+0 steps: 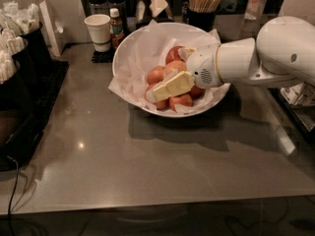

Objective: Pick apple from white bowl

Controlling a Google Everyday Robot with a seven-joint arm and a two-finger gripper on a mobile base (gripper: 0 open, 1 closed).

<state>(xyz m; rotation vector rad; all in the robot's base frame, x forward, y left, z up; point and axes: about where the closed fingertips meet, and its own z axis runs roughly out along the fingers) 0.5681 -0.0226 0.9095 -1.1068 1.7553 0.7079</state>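
The white bowl (121, 58), wide and lined with crinkled white paper, stands at the back middle of the grey table. It holds a pile of several apples. The apples (173, 54) are red. My gripper (170, 76) reaches in from the right on its white arm (275, 53) and sits down in the bowl, right against the apples. It hides part of the pile.
A small white paper cup (98, 31) and a sauce bottle (116, 26) stand behind the bowl to the left. A dark holder of wooden sticks (203, 4) stands behind it. Black napkin racks (19, 58) line the left edge. The table's front edge (147, 208) is near.
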